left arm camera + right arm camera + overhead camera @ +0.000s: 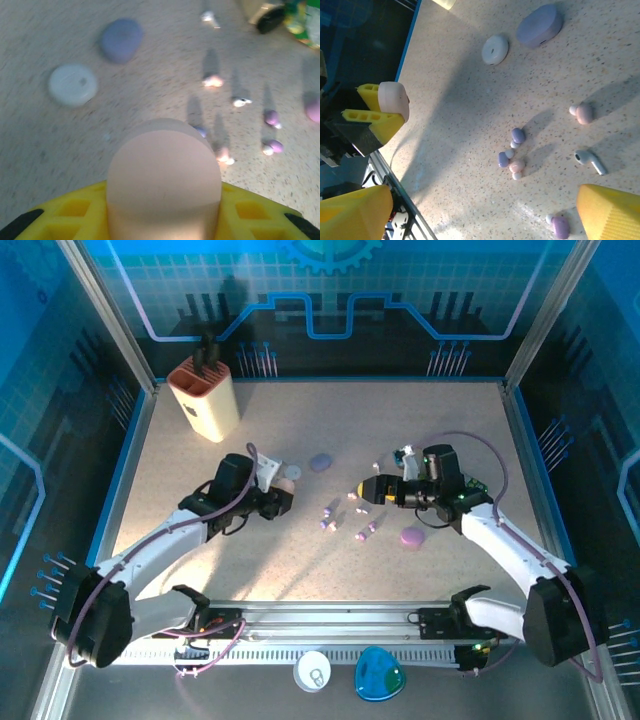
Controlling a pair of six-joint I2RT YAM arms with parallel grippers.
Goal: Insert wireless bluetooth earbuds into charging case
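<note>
So far no bud is seated: the left jaws clamp a pink case [164, 180], the right jaws stand apart, empty, with the earbuds [518, 135] scattered on the table [460, 90] beneath them.

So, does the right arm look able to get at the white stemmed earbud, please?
Probably yes: the right pincer hangs open near the white stemmed earbud, which lies uncovered with free space around it.
</note>
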